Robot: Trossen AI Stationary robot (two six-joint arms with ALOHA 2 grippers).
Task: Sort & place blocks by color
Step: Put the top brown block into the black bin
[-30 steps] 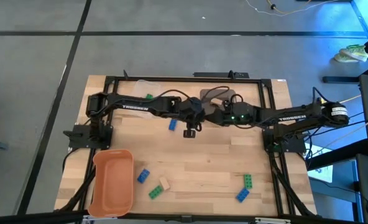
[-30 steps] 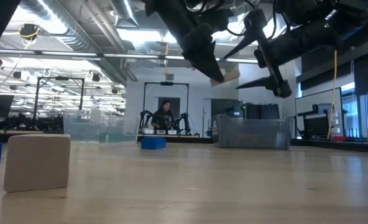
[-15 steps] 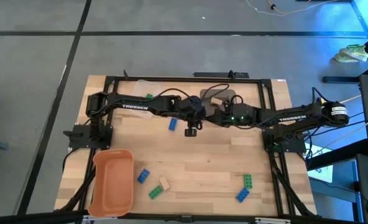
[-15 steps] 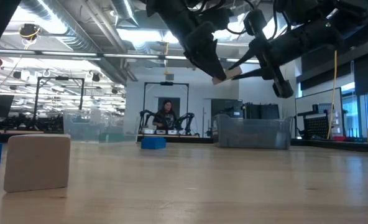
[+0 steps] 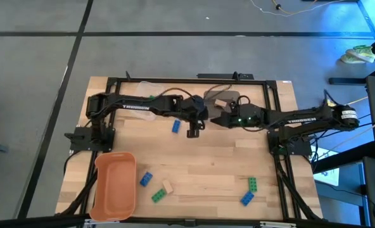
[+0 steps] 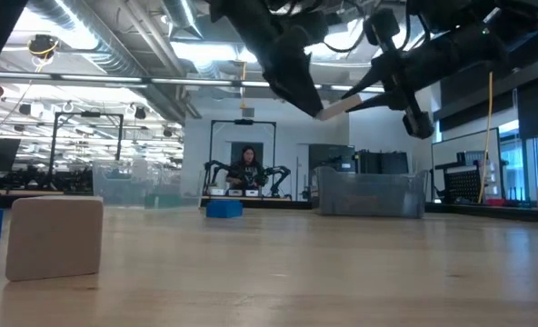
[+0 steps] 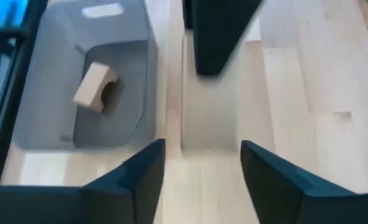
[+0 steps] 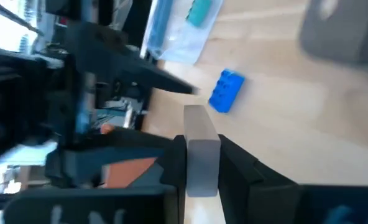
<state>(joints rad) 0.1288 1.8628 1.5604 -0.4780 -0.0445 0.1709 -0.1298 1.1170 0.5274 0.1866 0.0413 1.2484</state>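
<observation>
A pale tan block hangs in the air over the table's middle, with my right gripper shut on it; in the low view the block shows tilted. My left gripper stands open right beside it, nothing between its fingers. Another tan block lies in the grey bin. A blue block lies on the table under the arms. A green block lies in the clear bin. My right gripper pinches the tan block between its two fingers, on its two flat sides. One end of the block sticks out past the fingertips. The fingers reach in from the table's right side. The block is lifted clear of the table and tilted.
An orange bin stands at the near left. Near it lie a blue block, a green block and a tan block. A green block and a blue one lie near right. A person shows in the room behind.
The tan block has passed from my left gripper to my right one in the air. My right gripper has shut on it, then my left gripper has opened and let go. The block now tilts in the right gripper, which has drawn slightly toward the table's right.
</observation>
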